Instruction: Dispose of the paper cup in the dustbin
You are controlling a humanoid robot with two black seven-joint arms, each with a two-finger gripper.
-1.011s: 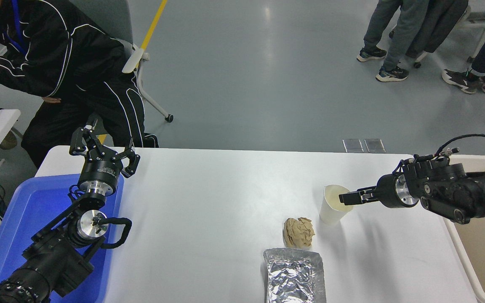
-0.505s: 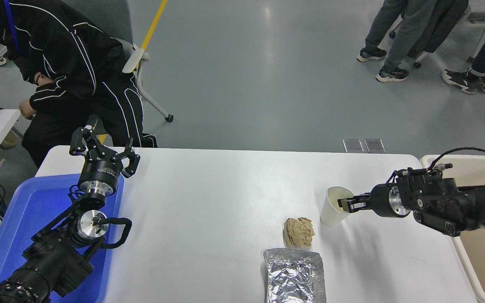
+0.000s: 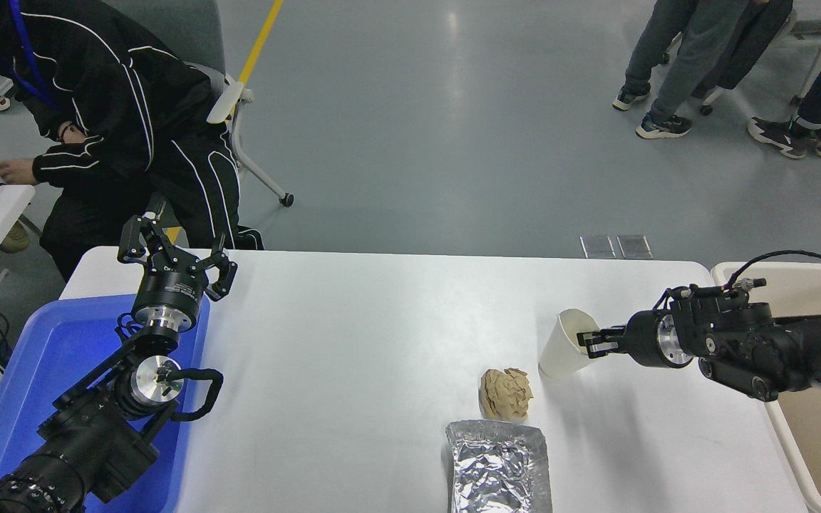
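Two items sit lower centre near the paper cup (image 3: 566, 345): a crumpled paper ball (image 3: 505, 393) and foil tray (image 3: 499, 467). Reaching leftward, the right pincer (image 3: 591, 341) grips the tilted cup's rim; the left pincer (image 3: 172, 251) is parked, fingers spread.

A robotics lab or test hall: a glossy grey poured floor (image 3: 453, 128) with a yellow painted line (image 3: 261, 39), a white rectangular worktable (image 3: 382, 342), a wheeled grey office chair (image 3: 232, 107) (someone seated), onlookers' legs (image 3: 674, 64) nearby.

Floor (image 3: 453, 142): grey, shiny, with soft light spots
Line (image 3: 262, 39): yellow, painted on the floor
Chair (image 3: 229, 100): white and grey, on wheels, a person sits there
Table (image 3: 382, 342): white
People (image 3: 681, 64): standing far back
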